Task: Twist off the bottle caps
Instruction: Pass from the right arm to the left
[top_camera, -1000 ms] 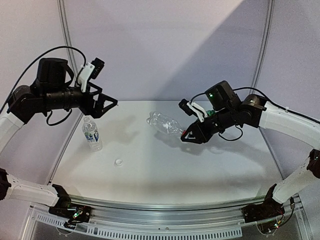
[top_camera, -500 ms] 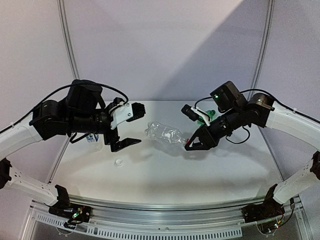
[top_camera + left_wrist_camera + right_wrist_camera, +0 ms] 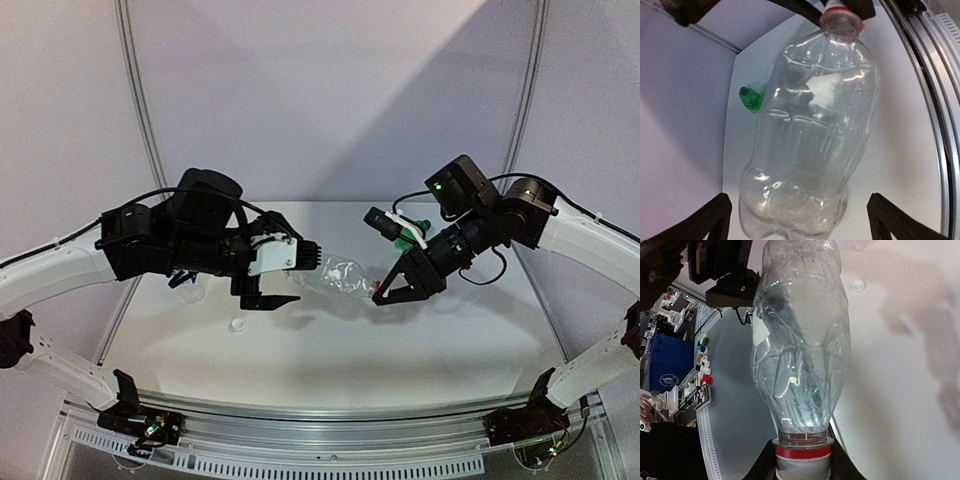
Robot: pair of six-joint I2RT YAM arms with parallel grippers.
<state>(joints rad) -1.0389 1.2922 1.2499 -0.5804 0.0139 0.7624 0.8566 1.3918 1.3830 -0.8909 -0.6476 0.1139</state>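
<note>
We see the right gripper [image 3: 385, 292] clenched on the white cap [image 3: 803, 466] of the clear unlabelled bottle [image 3: 340, 272], held roughly level above the table [image 3: 330, 360]; the left gripper [image 3: 292, 278] stands released, its fingers [image 3: 710, 220] astride the bottle's base; a loose cap [image 3: 237, 325] lies below.

Bottle [image 3: 335, 277] between left fingers [image 3: 265, 300] and right fingers [image 3: 395, 288] (cap [image 3: 803, 462] rightward); loose cap [image 3: 237, 324] seemingly front-left.

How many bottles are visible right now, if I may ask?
2. A clear bottle hangs in mid-air, its cap in the right tool; a green one sits near the table's far edge. Another may hide behind the left arm.
</note>
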